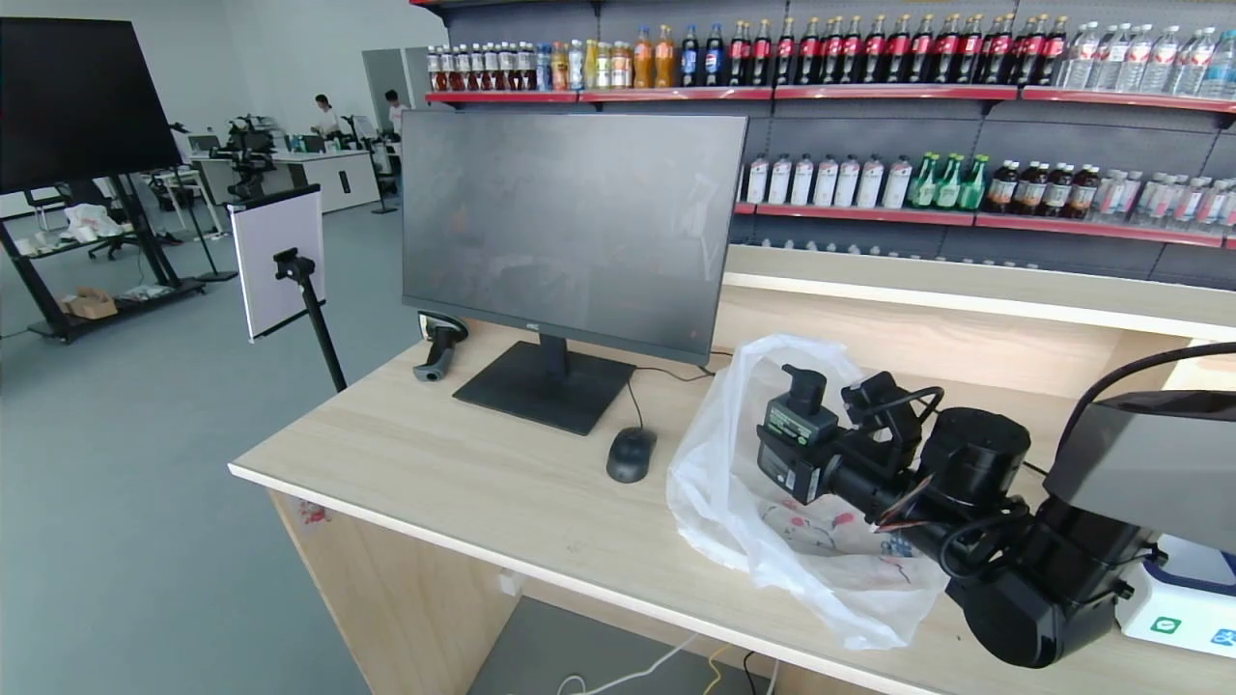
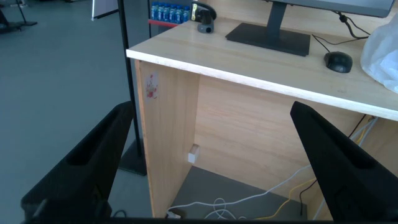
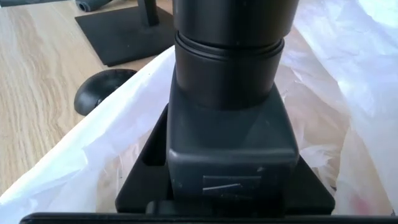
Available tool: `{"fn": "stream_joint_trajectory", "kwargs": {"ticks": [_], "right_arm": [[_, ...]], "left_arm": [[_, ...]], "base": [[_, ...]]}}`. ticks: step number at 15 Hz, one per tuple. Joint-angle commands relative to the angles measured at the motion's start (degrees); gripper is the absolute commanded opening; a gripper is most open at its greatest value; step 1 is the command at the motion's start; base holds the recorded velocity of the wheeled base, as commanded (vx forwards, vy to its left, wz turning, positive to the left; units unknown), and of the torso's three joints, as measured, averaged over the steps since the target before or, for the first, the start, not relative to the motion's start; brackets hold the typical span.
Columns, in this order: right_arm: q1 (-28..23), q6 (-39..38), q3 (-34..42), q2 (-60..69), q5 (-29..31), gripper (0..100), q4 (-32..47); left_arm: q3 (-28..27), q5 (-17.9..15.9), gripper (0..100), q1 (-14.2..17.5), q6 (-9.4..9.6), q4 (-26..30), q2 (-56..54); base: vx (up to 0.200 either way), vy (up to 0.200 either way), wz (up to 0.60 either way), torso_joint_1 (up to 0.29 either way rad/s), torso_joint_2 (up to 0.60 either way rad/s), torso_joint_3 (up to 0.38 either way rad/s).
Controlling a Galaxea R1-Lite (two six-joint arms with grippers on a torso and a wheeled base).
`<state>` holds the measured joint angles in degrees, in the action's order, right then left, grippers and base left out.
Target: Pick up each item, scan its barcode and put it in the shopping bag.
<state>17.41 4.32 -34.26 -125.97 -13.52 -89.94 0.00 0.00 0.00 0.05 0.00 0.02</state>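
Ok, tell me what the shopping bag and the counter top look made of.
Shopping bag: thin translucent white plastic film, slightly glossy; it crumples, and colours inside show through.
Counter top: pale wood-grain board, matte, possibly laminate rather than solid wood; straight grain lines, flat edge.

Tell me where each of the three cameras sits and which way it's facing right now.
Head view: high on the robot, facing forward and down at the desk with monitor, mouse and bag; the right arm shows at the bag.
Left wrist view: off the desk's near edge, facing its near side and tabletop; the left gripper, fingers open, frames it.
Right wrist view: over the bag, facing along the right arm toward bag and mouse.
Shared: all three show mouse and bag.
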Motion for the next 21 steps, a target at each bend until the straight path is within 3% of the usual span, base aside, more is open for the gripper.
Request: {"fn": "stream_joint_trajectory", "kwargs": {"ticks": [1, 5, 7, 21], "right_arm": [[-0.18, -0.01, -0.29, -1.39, -0.02, 0, -0.06], [0.35, -0.01, -2.48, -2.97, -0.02, 0, -0.06], [0.08, -0.18, -7.14, -4.20, -0.02, 0, -0.06], [0.26, 0.17, -4.50, -7.10, -0.02, 0, -0.06]], "left_arm": [[0.00, 0.00, 100, 0.00, -0.05, 0.00, -0.02], [0.00, 0.00, 100, 0.00, -0.05, 0.00, -0.02], [0.00, 0.00, 100, 0.00, -0.05, 0.00, -0.02], [0.00, 0.00, 100, 0.00, -0.05, 0.00, -0.02]], "base": [[0.000, 0.000, 0.00, 0.000, 0.00, 0.000], [0.000, 0.000, 0.00, 0.000, 0.00, 0.000], [0.000, 0.000, 0.00, 0.000, 0.00, 0.000], [0.000, 0.000, 0.00, 0.000, 0.00, 0.000]]}}
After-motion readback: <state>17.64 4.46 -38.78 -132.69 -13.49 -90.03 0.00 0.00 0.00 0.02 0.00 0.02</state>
